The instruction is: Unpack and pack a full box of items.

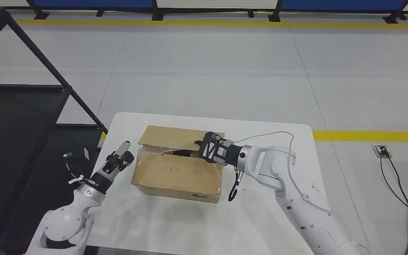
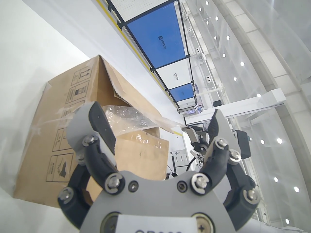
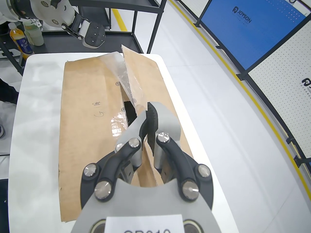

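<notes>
Top view: cardboard box (image 1: 175, 172) sits mid-table (image 1: 268, 210), top seam split. The right gripper (image 3: 148, 120) is pressed together on the edge of the far-side flap (image 3: 143, 73), which stands partly raised. The left gripper (image 2: 155, 112) is spread, holding nothing, just beside the box's end.

Judgement: the step is opening the flap. Swing it outward about its crease rather than straight up, or the box may lift.

Loose tape film (image 3: 116, 66) clings along the seam. Contents hidden; only a dark gap shows.
</notes>
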Controlling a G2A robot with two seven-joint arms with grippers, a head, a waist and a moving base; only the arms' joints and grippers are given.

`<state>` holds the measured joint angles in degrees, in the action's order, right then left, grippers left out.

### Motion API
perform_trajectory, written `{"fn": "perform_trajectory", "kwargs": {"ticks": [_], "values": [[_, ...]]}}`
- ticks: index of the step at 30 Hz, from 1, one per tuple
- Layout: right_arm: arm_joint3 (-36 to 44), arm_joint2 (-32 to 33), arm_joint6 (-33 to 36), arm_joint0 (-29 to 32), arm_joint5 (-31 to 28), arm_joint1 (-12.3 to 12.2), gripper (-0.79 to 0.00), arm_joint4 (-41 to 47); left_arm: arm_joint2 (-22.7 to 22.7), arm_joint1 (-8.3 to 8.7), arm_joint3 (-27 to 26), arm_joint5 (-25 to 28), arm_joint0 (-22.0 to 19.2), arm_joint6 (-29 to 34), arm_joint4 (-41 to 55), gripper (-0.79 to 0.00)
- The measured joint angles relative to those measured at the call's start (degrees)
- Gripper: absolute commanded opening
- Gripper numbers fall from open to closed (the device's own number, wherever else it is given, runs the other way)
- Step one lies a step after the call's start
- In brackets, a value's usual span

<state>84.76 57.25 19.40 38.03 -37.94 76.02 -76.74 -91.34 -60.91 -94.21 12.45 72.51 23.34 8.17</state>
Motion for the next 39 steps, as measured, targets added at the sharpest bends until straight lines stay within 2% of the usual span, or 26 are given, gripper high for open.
{"fn": "perform_trajectory", "kwargs": {"ticks": [5, 9, 13, 20, 27, 33, 39], "values": [[0.65, -0.35, 0.71, -0.10, 0.68, 0.11, -0.785, 0.30, -0.07, 0.08, 1.59, -1.12, -2.41, 3.05, 1.57, 0.000], [0.80, -0.64, 1.15, -0.25, 1.08, 0.20, -0.785, 0.52, -0.60, 0.42, 5.04, -2.49, -6.82, 10.87, 6.00, 0.000], [1.05, -1.04, 1.40, -0.20, 1.41, 0.28, -0.785, 0.56, -0.07, 0.56, 9.57, -3.16, -11.68, 16.04, 8.67, 0.000], [2.03, -1.47, 2.35, 0.28, 1.89, 0.33, -0.785, 0.49, 4.50, 0.10, 19.53, -1.35, -20.38, 20.95, 9.89, 0.000], [3.73, -1.56, 3.37, 1.44, 2.65, 0.25, -0.785, -0.07, 9.51, -0.82, 30.00, 1.38, -27.29, 21.24, 8.99, 0.000], [4.91, -1.17, 3.32, 2.39, 2.75, 0.06, -0.785, -0.67, 11.61, -1.11, 33.64, 3.51, -28.89, 22.09, 7.51, 0.000], [5.23, -0.82, 2.88, 2.86, 2.96, -0.04, -0.785, -1.06, 11.43, -0.91, 33.81, 4.52, -27.98, 22.90, 7.45, 0.000]]}}
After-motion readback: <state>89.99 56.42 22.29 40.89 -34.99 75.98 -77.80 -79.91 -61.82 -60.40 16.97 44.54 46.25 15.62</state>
